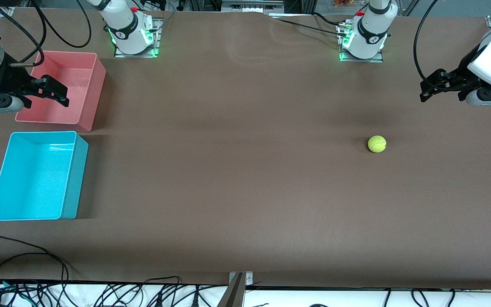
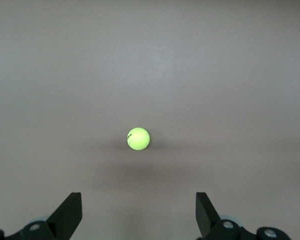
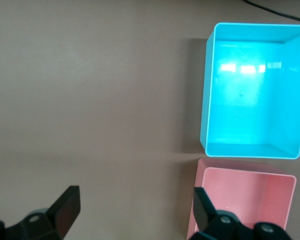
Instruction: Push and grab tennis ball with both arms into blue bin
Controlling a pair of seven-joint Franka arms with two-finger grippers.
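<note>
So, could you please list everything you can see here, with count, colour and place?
tennis ball: one, yellow-green, on the table toward the left arm's end, away from both bins.
blue bin: one, cyan-blue, empty, at the right arm's end, nearer to the front camera than the pink bin.
pink bin: one, pink-red, at the right arm's end, beside the blue bin.
table: one, brown.
cables: several, black, along the table's near edge.
left pincer: one, black, open, above the table at the left arm's end.
right pincer: one, black, open, over the pink bin.
</note>
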